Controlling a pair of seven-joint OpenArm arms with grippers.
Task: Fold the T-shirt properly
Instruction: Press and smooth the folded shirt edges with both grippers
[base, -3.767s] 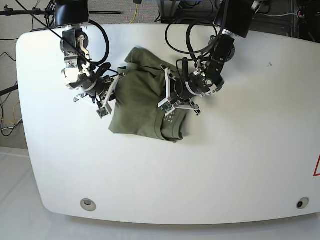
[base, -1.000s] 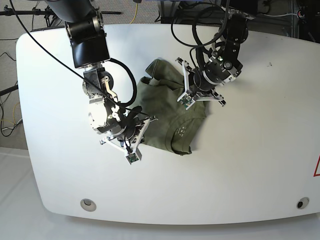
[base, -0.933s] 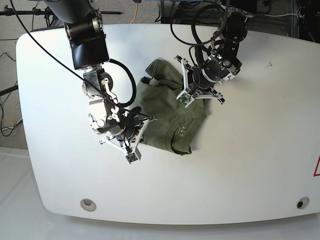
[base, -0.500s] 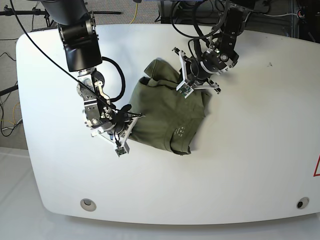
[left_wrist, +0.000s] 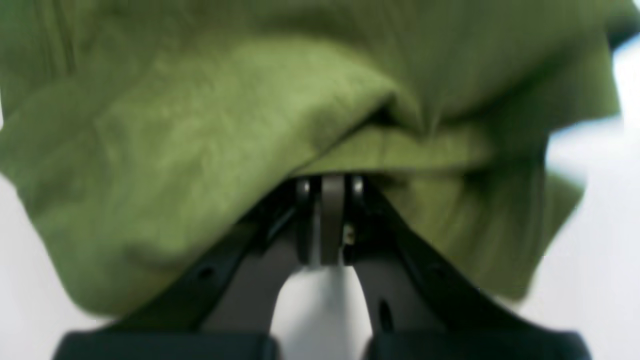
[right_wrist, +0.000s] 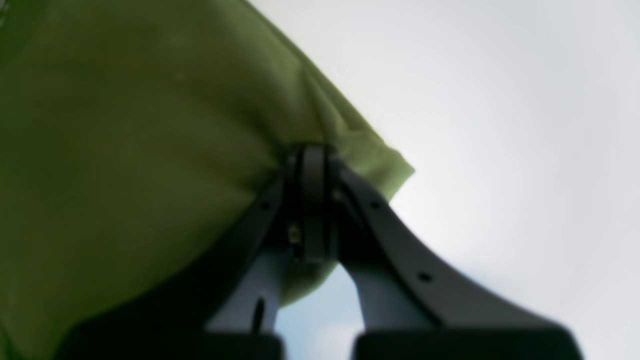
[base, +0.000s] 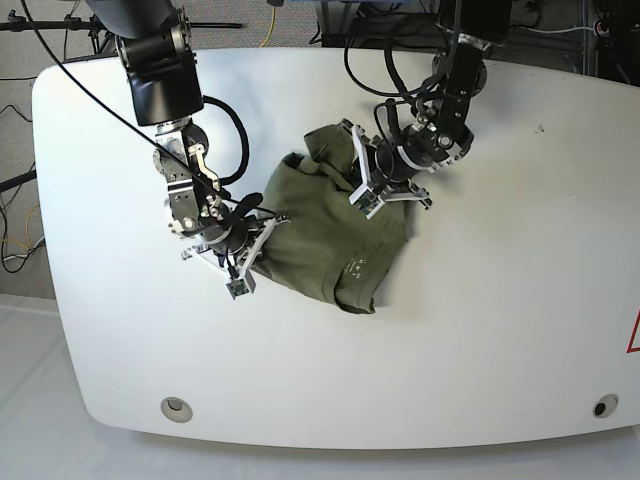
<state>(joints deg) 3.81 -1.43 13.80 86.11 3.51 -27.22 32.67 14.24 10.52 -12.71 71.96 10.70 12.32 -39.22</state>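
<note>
Your left gripper (base: 372, 187) and right gripper (base: 252, 228) each stay clenched on a pinch of the T-shirt (base: 325, 235), bunched mid-table between them. Pull unevenly and you risk dragging it into a tighter heap, or a thin fold could slip out of one grip. The white table (base: 480, 330) is smooth; cables (base: 275, 20) and stands crowd the room behind.

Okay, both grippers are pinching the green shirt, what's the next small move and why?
Probably draw the right gripper and left gripper apart, spreading the T-shirt: both are shut on its edges, and it lies bunched on the table.
</note>
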